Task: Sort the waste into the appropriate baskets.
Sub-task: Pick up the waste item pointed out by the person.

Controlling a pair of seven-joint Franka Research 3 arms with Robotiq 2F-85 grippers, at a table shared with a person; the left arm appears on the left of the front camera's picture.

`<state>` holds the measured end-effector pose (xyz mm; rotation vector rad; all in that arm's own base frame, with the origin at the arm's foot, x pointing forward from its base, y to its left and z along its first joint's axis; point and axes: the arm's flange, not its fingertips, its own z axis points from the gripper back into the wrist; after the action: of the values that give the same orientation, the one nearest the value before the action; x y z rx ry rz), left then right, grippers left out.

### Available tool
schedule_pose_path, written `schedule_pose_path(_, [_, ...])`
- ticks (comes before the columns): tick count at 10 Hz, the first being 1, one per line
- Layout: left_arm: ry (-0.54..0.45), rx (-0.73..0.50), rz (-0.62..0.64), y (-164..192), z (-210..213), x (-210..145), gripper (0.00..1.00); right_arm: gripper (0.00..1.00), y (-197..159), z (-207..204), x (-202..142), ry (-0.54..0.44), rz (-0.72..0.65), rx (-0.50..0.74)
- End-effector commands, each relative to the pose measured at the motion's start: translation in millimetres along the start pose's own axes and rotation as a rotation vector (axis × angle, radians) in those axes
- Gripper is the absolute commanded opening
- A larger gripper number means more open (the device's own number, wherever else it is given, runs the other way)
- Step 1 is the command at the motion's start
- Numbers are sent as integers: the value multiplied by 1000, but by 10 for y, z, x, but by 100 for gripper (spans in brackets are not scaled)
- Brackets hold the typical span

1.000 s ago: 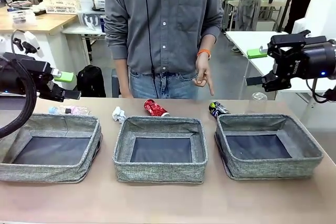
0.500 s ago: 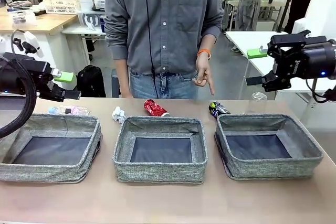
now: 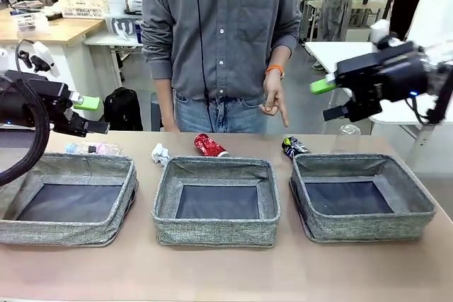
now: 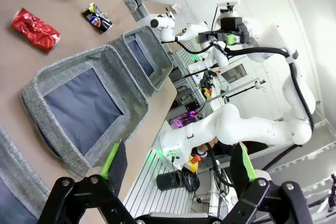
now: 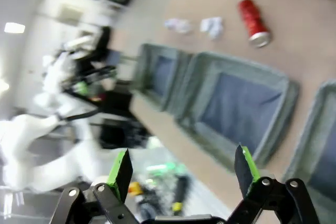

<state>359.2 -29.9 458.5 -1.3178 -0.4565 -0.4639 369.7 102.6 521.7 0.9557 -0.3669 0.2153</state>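
Crushed red can (image 3: 210,146), dark can (image 3: 294,147) and crumpled paper (image 3: 160,153) lie behind the baskets (image 3: 216,233). From the front, a bottle (image 3: 92,148) lies far left. The left gripper (image 3: 95,114) and right gripper (image 3: 326,100) hang above, fingers spread, holding nothing.

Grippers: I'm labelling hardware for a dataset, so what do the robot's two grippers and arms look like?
Both the left gripper and right gripper are black and two-fingered, with bright green pads. A black cable loops by the left one; the right one carries a small blue light. The right arm is white.
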Motion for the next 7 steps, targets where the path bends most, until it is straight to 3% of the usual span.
schedule_pose_path(1, [-22,-21,-23,-3,-16,12,100,100,-64,-261,432,-11,-27,-783])
schedule_pose_path(2, [-22,-21,-23,-3,-16,12,100,100,-142,-364,520,-19,-79,-919])
schedule_pose_path(3, [-22,-21,-23,-3,-16,12,100,100,-149,-437,540,-15,-59,-910])
schedule_pose_path(5, [-22,-21,-23,-3,-16,12,100,100,-72,-445,480,-42,18,-752])
schedule_pose_path(6, [-22,-21,-23,-3,-16,12,100,100,29,-326,359,-10,40,-532])
schedule_pose_path(7, [-22,-21,-23,-3,-16,12,100,100,-213,-446,521,-80,92,-718])
